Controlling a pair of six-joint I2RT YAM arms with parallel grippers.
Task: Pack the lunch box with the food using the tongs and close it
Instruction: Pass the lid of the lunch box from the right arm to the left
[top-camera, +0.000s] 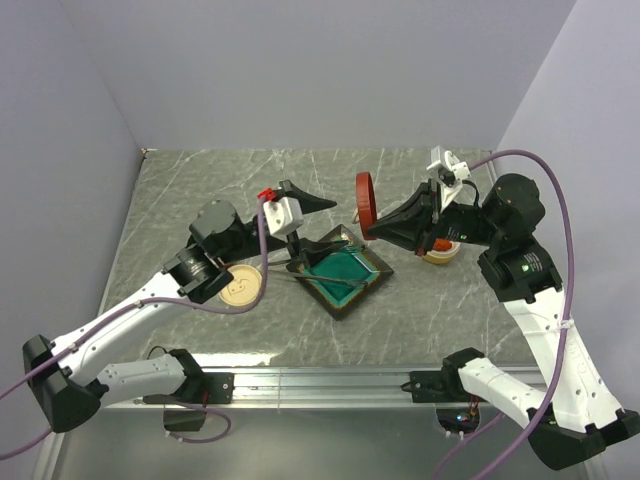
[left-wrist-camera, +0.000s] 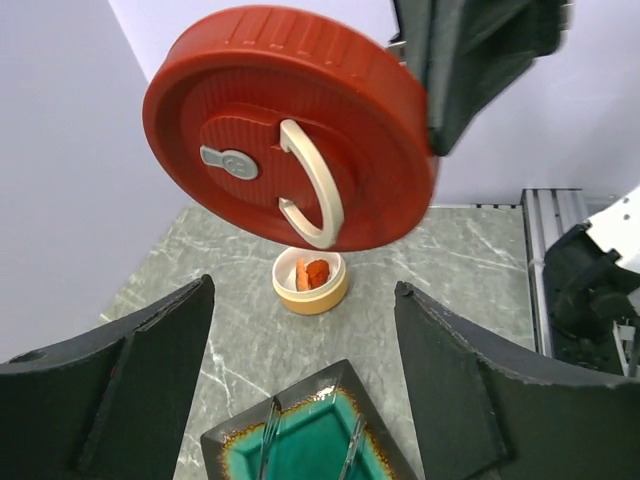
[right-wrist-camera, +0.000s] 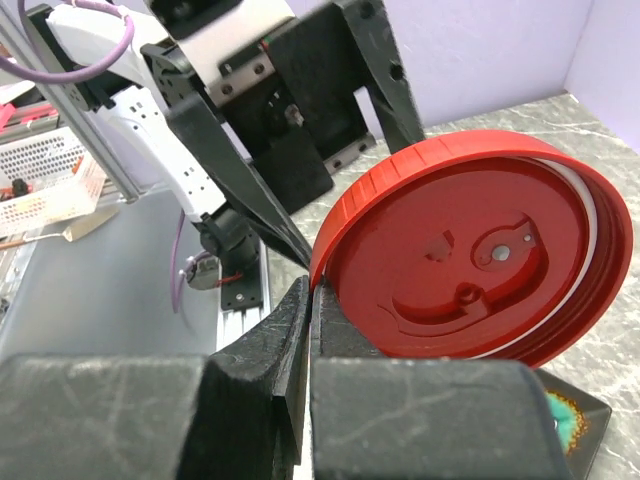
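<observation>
Gripping a red lid (right-wrist-camera: 470, 260) by its rim, the right claw (right-wrist-camera: 308, 300) holds it on edge; left claw (left-wrist-camera: 302, 300) (wide open, empty) hovers above tongs (left-wrist-camera: 269, 435).

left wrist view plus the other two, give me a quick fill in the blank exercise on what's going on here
1. The right claw is shut on the rim of the ____ lid.
2. The left claw has its jaws ____.
3. The tongs lie in the teal dish, held by ____ of the two claws.
Missing words: red; open; neither.
</observation>
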